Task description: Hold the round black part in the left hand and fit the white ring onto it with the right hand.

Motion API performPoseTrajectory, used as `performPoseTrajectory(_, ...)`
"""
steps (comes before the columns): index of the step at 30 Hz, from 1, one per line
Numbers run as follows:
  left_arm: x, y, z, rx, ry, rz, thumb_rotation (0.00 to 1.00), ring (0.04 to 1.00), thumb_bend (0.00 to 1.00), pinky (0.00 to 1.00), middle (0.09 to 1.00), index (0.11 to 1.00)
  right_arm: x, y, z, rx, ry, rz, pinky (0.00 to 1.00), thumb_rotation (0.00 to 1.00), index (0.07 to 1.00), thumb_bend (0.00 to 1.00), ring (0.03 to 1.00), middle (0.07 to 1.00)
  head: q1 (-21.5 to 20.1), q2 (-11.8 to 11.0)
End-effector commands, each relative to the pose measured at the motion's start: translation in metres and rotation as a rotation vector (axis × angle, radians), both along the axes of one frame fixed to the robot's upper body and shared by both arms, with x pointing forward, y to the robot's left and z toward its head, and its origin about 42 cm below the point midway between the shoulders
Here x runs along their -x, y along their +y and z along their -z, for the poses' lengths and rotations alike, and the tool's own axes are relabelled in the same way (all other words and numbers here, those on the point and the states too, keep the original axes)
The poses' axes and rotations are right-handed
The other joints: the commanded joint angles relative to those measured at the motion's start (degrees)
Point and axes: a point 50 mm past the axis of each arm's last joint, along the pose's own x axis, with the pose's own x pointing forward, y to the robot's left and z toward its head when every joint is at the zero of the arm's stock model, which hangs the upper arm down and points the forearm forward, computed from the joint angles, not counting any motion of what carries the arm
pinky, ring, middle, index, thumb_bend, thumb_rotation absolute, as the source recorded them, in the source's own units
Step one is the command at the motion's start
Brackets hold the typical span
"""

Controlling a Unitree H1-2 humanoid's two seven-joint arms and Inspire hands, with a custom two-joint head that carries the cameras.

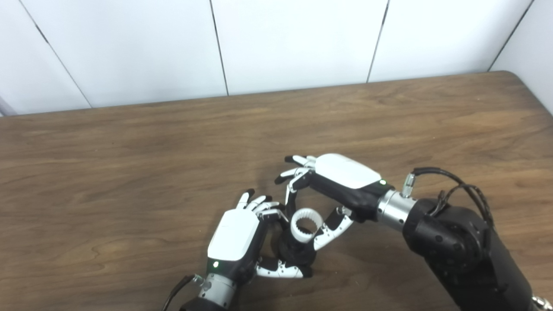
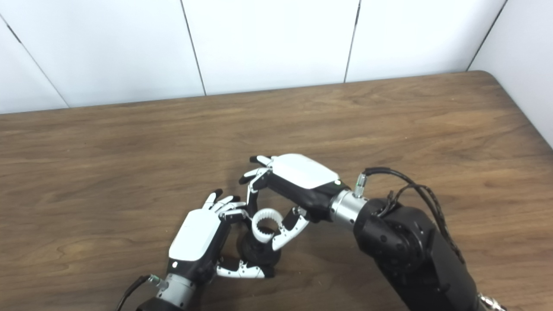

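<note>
Left hand (image 1: 235, 242) grips the round black part (image 1: 296, 252); right hand (image 1: 341, 177) pinches the toothed white ring (image 1: 306, 224) above it. Tilted ring could jam or slip.

One white ring (image 1: 306, 225), toothed inside, near the front middle; one round black part (image 1: 297, 252) just below it, touching it; two hands, the left (image 1: 242, 242) nearer and the right (image 1: 332, 190) farther and to the right; one wooden table (image 1: 129, 172) under all.
</note>
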Motion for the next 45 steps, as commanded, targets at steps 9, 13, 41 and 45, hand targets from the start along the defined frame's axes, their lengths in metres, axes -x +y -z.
performPoseTrajectory(9,0.001,-0.001,-0.002,-0.016,0.022,0.019,0.05,0.880,0.52,1.00,0.774,0.486,0.006,0.010,-0.007,-0.011,-0.052,-0.050,1.00,0.13,0.483,0.52,0.998,0.846,-0.17,0.42)
performPoseTrajectory(13,0.001,-0.001,-0.002,-0.019,0.023,0.018,0.05,0.882,0.52,1.00,0.776,0.487,0.008,0.011,-0.006,-0.006,-0.045,-0.053,1.00,0.13,0.483,0.52,0.996,0.846,0.15,0.82)
performPoseTrajectory(41,0.001,-0.002,-0.015,-0.027,0.023,0.031,0.05,0.886,0.52,1.00,0.777,0.486,0.007,0.011,-0.007,-0.006,-0.019,-0.036,1.00,0.13,0.483,0.52,0.999,0.851,2.34,5.13)
performPoseTrajectory(45,0.001,-0.002,-0.017,-0.029,0.021,0.032,0.05,0.884,0.52,1.00,0.775,0.486,0.006,0.011,-0.007,-0.007,-0.013,-0.031,1.00,0.13,0.484,0.52,1.000,0.855,2.61,5.65)
